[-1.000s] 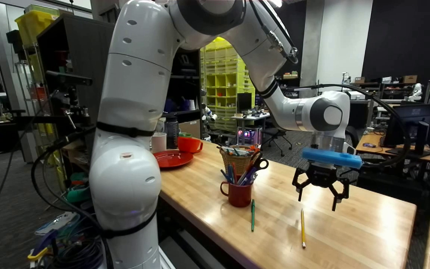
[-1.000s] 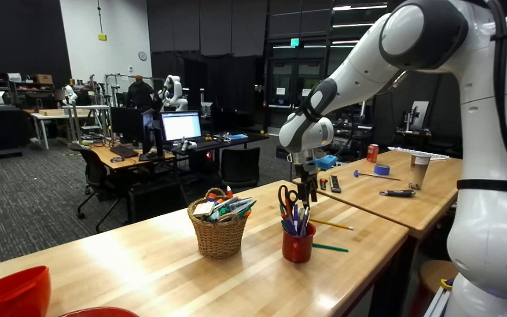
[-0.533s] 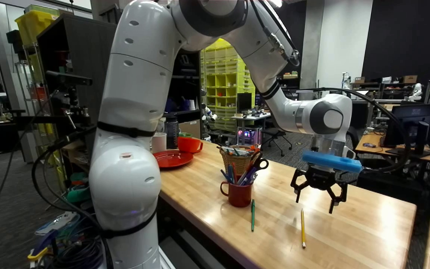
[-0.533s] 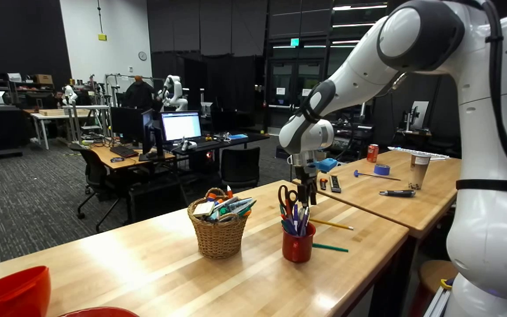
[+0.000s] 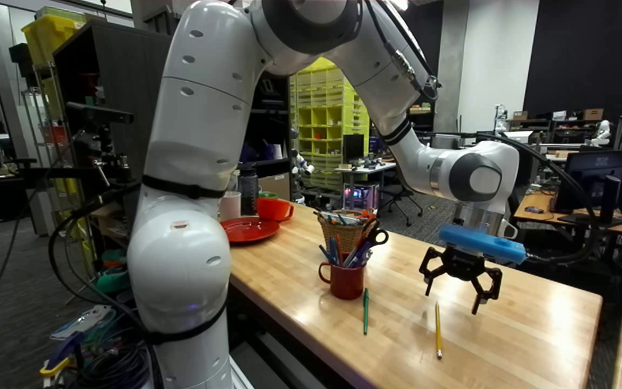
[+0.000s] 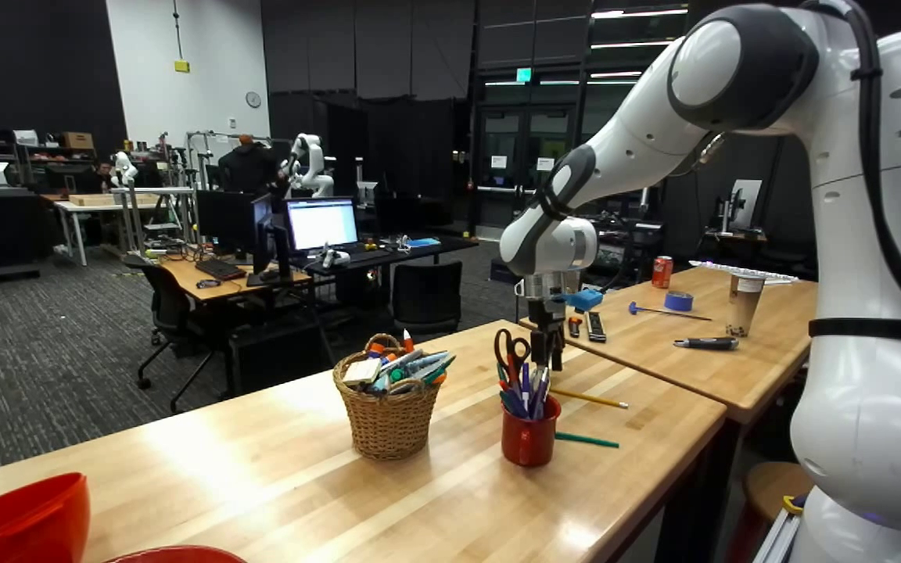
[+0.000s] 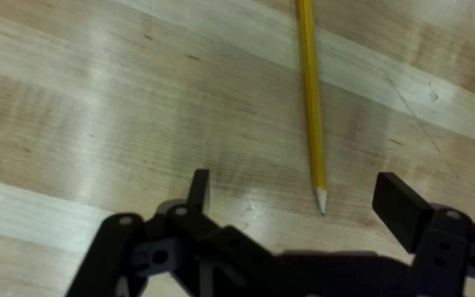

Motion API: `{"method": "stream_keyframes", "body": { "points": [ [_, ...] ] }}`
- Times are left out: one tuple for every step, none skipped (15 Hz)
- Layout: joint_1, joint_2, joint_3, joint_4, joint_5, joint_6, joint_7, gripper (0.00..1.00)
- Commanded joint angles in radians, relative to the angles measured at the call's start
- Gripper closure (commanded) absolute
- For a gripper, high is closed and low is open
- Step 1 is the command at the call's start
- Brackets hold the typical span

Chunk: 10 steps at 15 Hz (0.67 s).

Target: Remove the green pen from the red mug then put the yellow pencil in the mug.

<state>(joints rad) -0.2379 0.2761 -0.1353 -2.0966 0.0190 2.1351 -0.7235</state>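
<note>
On the wooden table the yellow pencil [image 5: 438, 330] lies flat, apart from the mug. Above its pointed end hovers my gripper [image 5: 451, 302], fingers spread wide and nothing held. In the wrist view the pencil [image 7: 312, 103] runs down from the top edge, its sharpened tip showing between the two fingertips, closer to the right-hand one. The green pen [image 5: 365, 312] rests on the tabletop beside the red mug [image 5: 346, 283], outside it. Scissors and several pens stand upright in that mug [image 6: 527, 444], which partly hides the green pen [image 6: 590, 440] in an exterior view.
Behind the mug stands a wicker basket [image 6: 390, 422] full of markers. A red plate [image 5: 250, 231] and a red-orange bowl [image 5: 273, 209] sit at the table's far end. An adjoining table carries a plastic cup [image 6: 744, 306], blue tape [image 6: 678, 301] and tools.
My gripper has come down a little toward the table and shifted slightly toward the pencil, its fingers staying apart. Mug, pen and pencil have not moved.
</note>
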Motion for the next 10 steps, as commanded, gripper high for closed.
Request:
{"method": "stream_keyframes", "body": {
  "points": [
    [-0.019,-0.017,0.016,-0.042,0.031,0.071,-0.057,0.0],
    [-0.02,-0.02,0.017,-0.058,0.036,0.097,-0.067,0.0],
    [-0.019,-0.022,0.016,-0.07,0.037,0.123,-0.068,0.0],
    [-0.021,-0.023,0.016,-0.081,0.045,0.145,-0.075,0.0],
    [-0.021,-0.025,0.015,-0.094,0.047,0.173,-0.077,0.0],
    [-0.02,-0.032,0.013,-0.109,0.046,0.201,-0.072,0.0],
    [-0.022,-0.035,0.014,-0.118,0.05,0.218,-0.074,0.0],
    [-0.022,-0.041,0.014,-0.131,0.053,0.238,-0.073,0.0],
    [-0.019,-0.046,0.012,-0.145,0.051,0.262,-0.067,0.0],
    [-0.019,-0.051,0.012,-0.161,0.054,0.287,-0.068,0.0]
  ]
}}
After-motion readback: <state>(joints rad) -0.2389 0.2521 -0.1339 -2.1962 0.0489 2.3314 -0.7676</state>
